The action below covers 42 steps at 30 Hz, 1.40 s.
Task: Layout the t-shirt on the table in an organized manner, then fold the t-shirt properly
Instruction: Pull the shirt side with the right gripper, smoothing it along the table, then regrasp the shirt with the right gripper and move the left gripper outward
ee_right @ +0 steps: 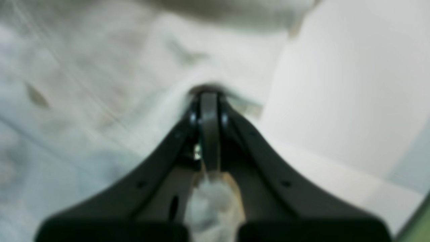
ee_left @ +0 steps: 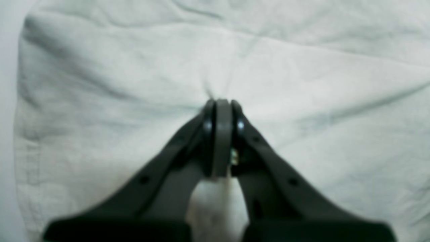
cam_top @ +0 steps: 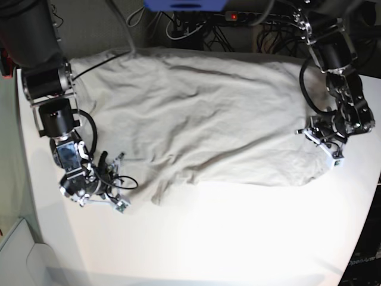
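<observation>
- The t-shirt (cam_top: 196, 119) lies spread across the far half of the white bench (cam_top: 238, 238), wrinkled, its near hem running unevenly between the two pincers.
- The left pincer (ee_left: 221, 101) is closed tight, its two fingers pressed together on a small pinch of cloth; creases in the fabric radiate out from the tips.
- Around that left pincer the t-shirt fills almost the whole wrist view; a hemmed edge of it runs down the left side of that view, with a strip of bare bench beyond.
- In the base view the left pincer (cam_top: 324, 140) sits at the edge of the cloth on that view's right side, a little above the bench.
- The right pincer (ee_right: 209, 91) is also closed, and a fold of the t-shirt (ee_right: 100, 84) bunches up at its tips, so it appears to grip the cloth edge; the view is blurred.
- To the right of the right pincer lies bare bench (ee_right: 336, 84); to its left and ahead, cloth.
- In the base view the right pincer (cam_top: 113, 164) is at the near corner of the t-shirt on that view's left side, with bare bench nearer the camera.
</observation>
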Each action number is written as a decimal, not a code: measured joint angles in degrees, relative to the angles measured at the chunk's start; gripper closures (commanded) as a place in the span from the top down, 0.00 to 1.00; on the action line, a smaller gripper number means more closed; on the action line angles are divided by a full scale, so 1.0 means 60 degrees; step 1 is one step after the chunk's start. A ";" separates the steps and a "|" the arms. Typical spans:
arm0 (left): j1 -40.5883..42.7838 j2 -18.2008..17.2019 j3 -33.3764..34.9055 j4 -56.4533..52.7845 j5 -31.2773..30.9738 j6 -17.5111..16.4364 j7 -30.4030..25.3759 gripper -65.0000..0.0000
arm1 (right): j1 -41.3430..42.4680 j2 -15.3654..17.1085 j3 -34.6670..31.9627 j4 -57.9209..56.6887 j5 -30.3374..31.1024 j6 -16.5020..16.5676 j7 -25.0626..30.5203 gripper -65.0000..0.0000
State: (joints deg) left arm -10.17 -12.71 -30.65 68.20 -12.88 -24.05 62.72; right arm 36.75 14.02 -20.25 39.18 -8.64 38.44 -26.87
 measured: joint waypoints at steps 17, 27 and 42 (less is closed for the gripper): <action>0.0138 -0.0011 -0.0004 0.0036 -0.0149 -0.0004 -0.0138 0.00 | 0.0510 -0.0138 -0.0073 -0.1013 0.0018 -0.0127 0.1727 0.00; 0.0135 0.0004 -0.0004 0.0055 -0.0142 -0.0007 -0.0109 0.00 | 0.0270 0.1035 -0.0004 -0.0969 0.0193 -0.0197 0.1909 0.00; 0.0976 0.0211 0.0055 0.2481 0.0393 -0.0015 0.1770 0.00 | -0.0255 0.0922 0.1450 0.0911 -0.0204 -0.0175 -0.0186 0.00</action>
State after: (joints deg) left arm -4.32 -11.44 -30.33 83.09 -10.52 -24.14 73.34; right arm 35.22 19.55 -11.55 44.64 -9.87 37.39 -27.99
